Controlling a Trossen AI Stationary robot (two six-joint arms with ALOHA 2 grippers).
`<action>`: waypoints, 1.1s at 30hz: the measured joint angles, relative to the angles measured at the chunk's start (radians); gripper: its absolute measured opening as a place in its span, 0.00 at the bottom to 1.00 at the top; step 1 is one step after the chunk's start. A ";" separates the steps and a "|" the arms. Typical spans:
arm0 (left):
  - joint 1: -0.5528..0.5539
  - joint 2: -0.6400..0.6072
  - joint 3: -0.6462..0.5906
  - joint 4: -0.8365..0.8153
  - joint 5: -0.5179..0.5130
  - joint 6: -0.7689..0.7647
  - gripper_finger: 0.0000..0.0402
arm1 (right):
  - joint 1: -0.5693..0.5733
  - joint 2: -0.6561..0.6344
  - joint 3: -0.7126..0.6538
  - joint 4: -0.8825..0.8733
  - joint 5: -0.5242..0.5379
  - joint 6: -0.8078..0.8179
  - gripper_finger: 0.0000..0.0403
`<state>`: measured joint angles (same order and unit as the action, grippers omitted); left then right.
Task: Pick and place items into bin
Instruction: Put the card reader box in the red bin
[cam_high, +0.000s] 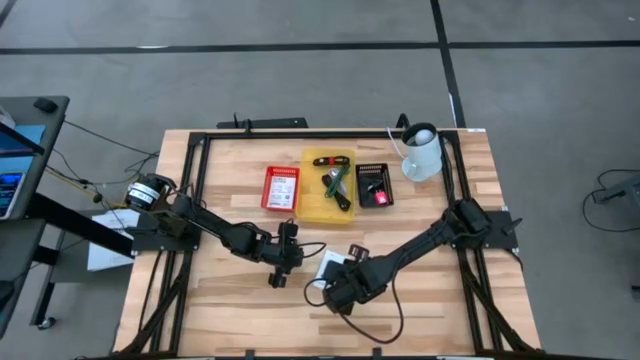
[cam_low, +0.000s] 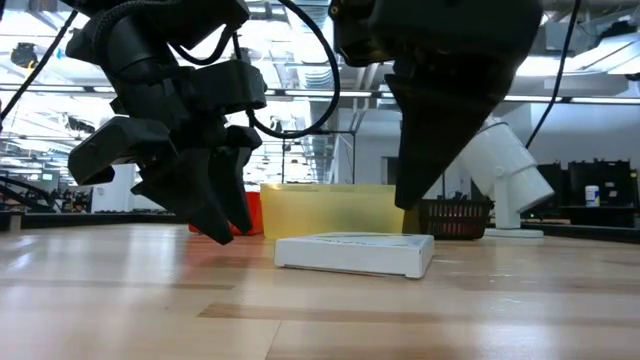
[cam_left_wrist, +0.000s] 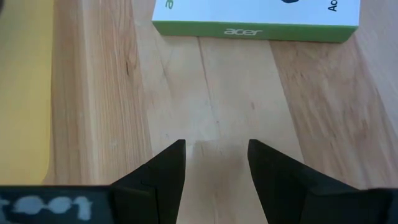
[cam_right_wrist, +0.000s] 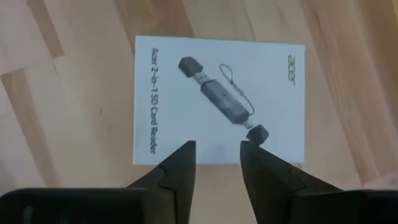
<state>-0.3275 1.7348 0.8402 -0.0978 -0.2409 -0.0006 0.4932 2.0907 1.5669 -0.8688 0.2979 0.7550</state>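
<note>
While my right gripper (cam_right_wrist: 217, 158) is hovering over the white packet (cam_right_wrist: 217, 99), its fingers are parted, grasping nothing. My left gripper (cam_left_wrist: 216, 163) is hanging beside it, also released, above bare table (cam_left_wrist: 236, 93).

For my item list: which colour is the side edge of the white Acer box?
Green, with pale "acer" lettering on the box's edge; the left wrist view shows it best.

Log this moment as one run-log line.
left gripper: open, empty, beside white box | right gripper: open above box, not gripping | yellow bin: holds green-handled tools
</note>
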 joint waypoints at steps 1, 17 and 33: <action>0.000 0.000 0.000 0.000 0.000 0.000 0.42 | -0.004 0.000 0.000 0.003 0.000 -0.006 0.30; 0.000 -0.001 0.000 0.000 -0.001 -0.023 0.42 | -0.044 0.088 0.006 0.002 -0.091 -0.023 0.30; 0.000 -0.001 0.000 0.000 -0.001 -0.023 0.42 | -0.002 0.089 0.002 -0.018 -0.068 0.052 0.30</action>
<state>-0.3275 1.7336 0.8402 -0.0982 -0.2418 -0.0235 0.4908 2.1792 1.5688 -0.8867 0.2297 0.8075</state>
